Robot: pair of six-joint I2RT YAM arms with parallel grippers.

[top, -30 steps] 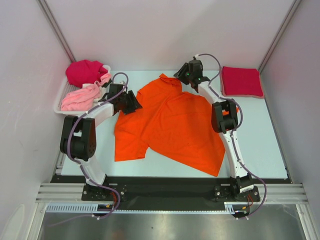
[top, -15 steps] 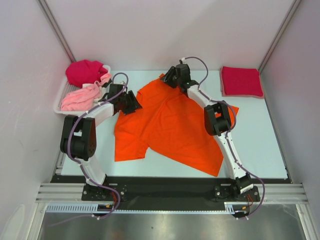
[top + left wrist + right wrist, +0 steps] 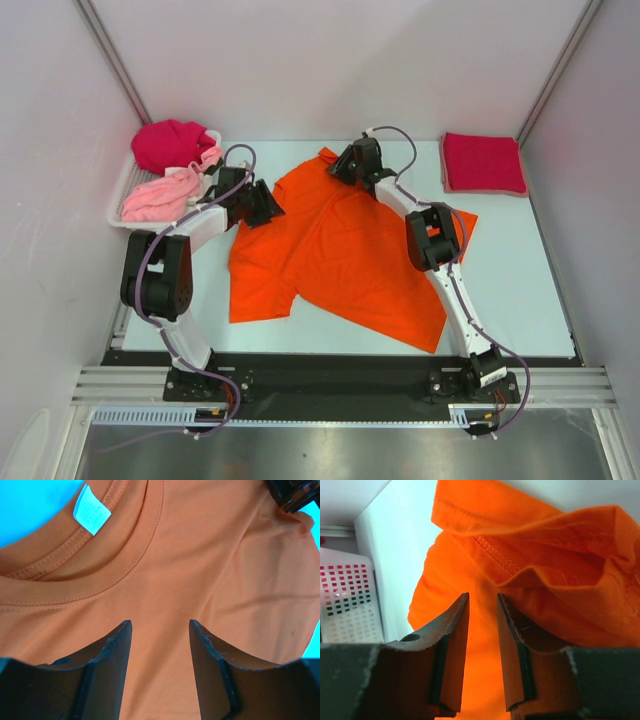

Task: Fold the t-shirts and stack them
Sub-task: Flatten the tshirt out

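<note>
The orange t-shirt (image 3: 330,260) lies spread on the table (image 3: 520,260), partly hidden under the right arm (image 3: 432,235), with the left gripper (image 3: 160,627) wide apart over cloth below the collar (image 3: 100,587) and the right gripper (image 3: 482,600) narrowly apart at a bunched far edge, contact hard to make out

The bright orange cloth t-shirt (image 3: 340,250) spread mid-frame is a soft, matt knit with a ribbed, stitched collar and a white woven label (image 3: 91,510); the folded crimson cloth t-shirt (image 3: 484,163) at upper right looks equally matt. The left gripper (image 3: 160,630) and right gripper (image 3: 482,602) have fingers of matt black plastic, faintly scuffed. The white perforated plastic tray (image 3: 118,200) at upper left and the pale table top (image 3: 520,280) are smooth, and a brushed metal plate (image 3: 340,450) along the bottom edge shines dully.
</note>
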